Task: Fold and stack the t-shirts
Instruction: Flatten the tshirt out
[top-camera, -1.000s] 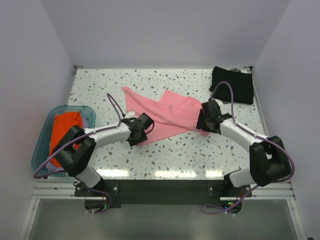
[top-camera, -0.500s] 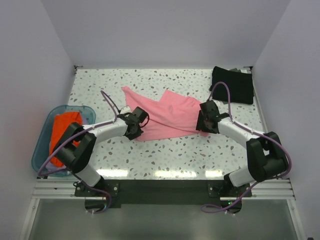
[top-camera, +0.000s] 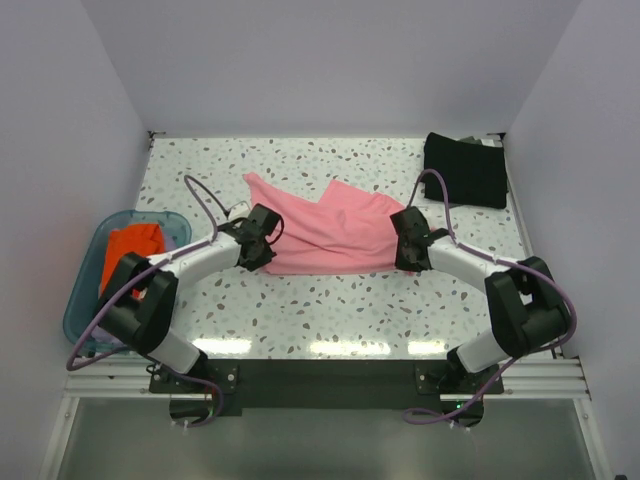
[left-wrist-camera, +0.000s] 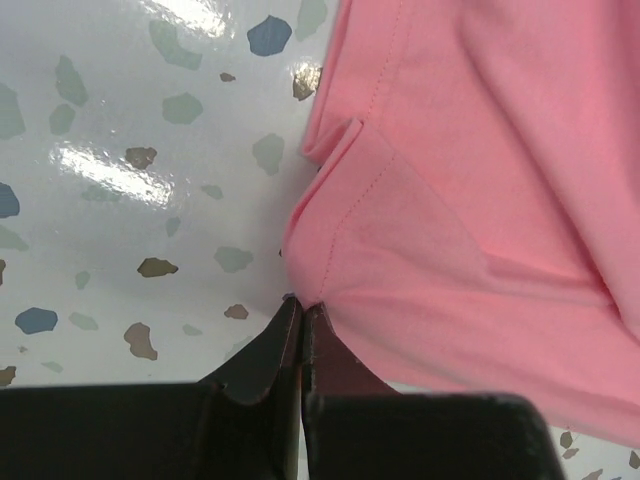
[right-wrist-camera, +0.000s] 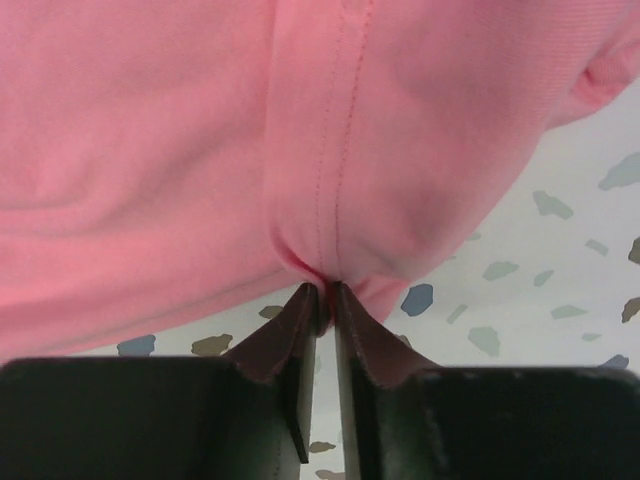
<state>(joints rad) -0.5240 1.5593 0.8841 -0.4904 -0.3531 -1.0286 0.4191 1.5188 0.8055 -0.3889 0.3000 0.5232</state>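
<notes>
A salmon-pink t-shirt (top-camera: 330, 235) lies partly folded in the middle of the speckled table. My left gripper (top-camera: 262, 247) is shut on its near left corner; the left wrist view shows the hem (left-wrist-camera: 330, 240) pinched at the fingertips (left-wrist-camera: 302, 305). My right gripper (top-camera: 408, 247) is shut on its near right edge; the right wrist view shows bunched pink cloth (right-wrist-camera: 330, 170) held between the fingertips (right-wrist-camera: 328, 288). The near edge of the shirt runs straight between the two grippers. A black folded t-shirt (top-camera: 465, 168) lies at the far right corner.
A translucent blue tub (top-camera: 85, 280) with orange cloth (top-camera: 130, 258) in it stands at the left edge of the table. White walls close in the table at the back and on both sides.
The left gripper has moved away from the bases, dragging the shirt's near edge with it. The slanted near edge now lies level, and the left arm has swung left.
</notes>
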